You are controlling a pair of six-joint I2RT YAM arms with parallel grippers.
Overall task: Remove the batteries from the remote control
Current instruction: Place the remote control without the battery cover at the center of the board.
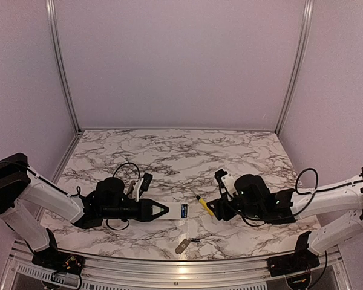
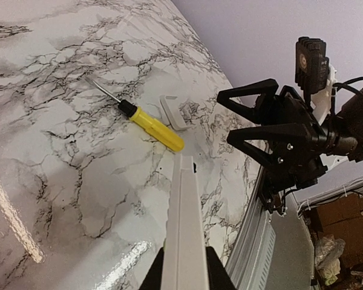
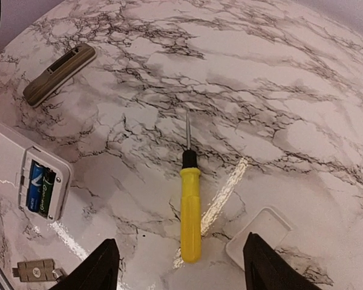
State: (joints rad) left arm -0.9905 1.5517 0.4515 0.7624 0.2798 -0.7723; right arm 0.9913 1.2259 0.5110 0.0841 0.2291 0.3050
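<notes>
- The right wrist view shows the batteries (image 3: 40, 188): blue and dark cylinders in the open bay of the white slab remote (image 1: 180, 211), left of centre
- Left claw (image 1: 162, 210) is clamped narrowly on the remote
- Right claw (image 2: 242, 118) gapes empty over the glossy yellow-handled screwdriver (image 3: 190, 211)

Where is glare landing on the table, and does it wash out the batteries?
Right wrist view: one bright streak on the marble-patterned tabletop beside the yellow-handled screwdriver, another below the white remote control; its blue and dark batteries are sharp, glare-free. Left wrist view: two streaks, left and bottom. Top view: small hotspot at the near edge.
</notes>
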